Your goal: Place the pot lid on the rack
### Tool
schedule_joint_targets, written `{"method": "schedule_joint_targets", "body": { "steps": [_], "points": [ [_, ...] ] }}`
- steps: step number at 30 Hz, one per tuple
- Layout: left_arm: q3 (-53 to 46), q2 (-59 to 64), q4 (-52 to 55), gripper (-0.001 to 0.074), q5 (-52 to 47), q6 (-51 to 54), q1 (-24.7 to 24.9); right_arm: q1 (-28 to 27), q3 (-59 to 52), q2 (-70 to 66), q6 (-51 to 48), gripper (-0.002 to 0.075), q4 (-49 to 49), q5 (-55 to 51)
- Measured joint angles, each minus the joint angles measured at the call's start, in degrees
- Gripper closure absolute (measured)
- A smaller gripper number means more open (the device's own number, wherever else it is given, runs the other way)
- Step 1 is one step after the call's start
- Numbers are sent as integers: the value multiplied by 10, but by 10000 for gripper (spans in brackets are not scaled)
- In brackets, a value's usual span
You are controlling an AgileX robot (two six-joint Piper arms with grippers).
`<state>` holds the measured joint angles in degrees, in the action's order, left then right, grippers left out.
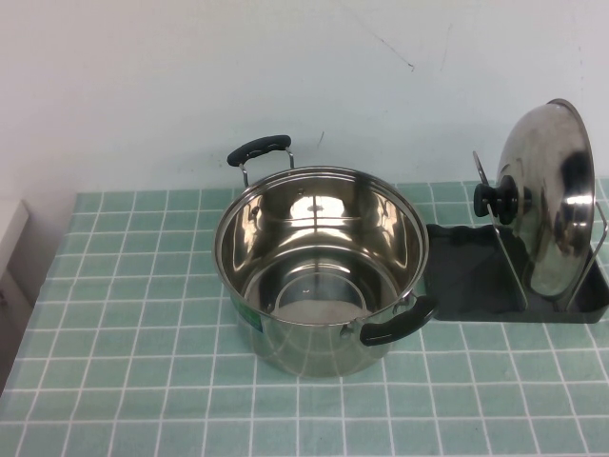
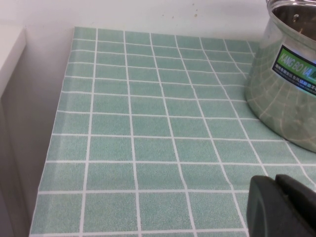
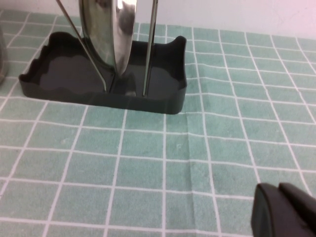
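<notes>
The shiny steel pot lid (image 1: 557,195) stands on edge in the rack (image 1: 476,276), a dark grey tray at the right, leaning between the wire loops (image 1: 514,271), with its black knob (image 1: 500,200) facing left. In the right wrist view the lid (image 3: 106,29) sits between the wires of the rack (image 3: 106,89). My right gripper (image 3: 281,210) is shut and empty over the tablecloth, apart from the rack. My left gripper (image 2: 281,205) is shut and empty over the tablecloth, near the pot (image 2: 289,74). Neither gripper shows in the high view.
The open steel pot (image 1: 319,267) with two black handles stands at the table's middle, left of the rack. A green checked cloth (image 1: 124,362) covers the table. A white wall lies behind, and the table's left edge (image 2: 49,148) drops off beside a white surface.
</notes>
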<state>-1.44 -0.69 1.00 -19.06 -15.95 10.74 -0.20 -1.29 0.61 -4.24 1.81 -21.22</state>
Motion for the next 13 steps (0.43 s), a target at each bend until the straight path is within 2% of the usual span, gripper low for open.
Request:
{"method": "schedule_joint_targets", "body": {
  "steps": [13],
  "points": [
    [0,0,0,737,0,1,0,0,0,0,0,727,0,3]
  ]
}}
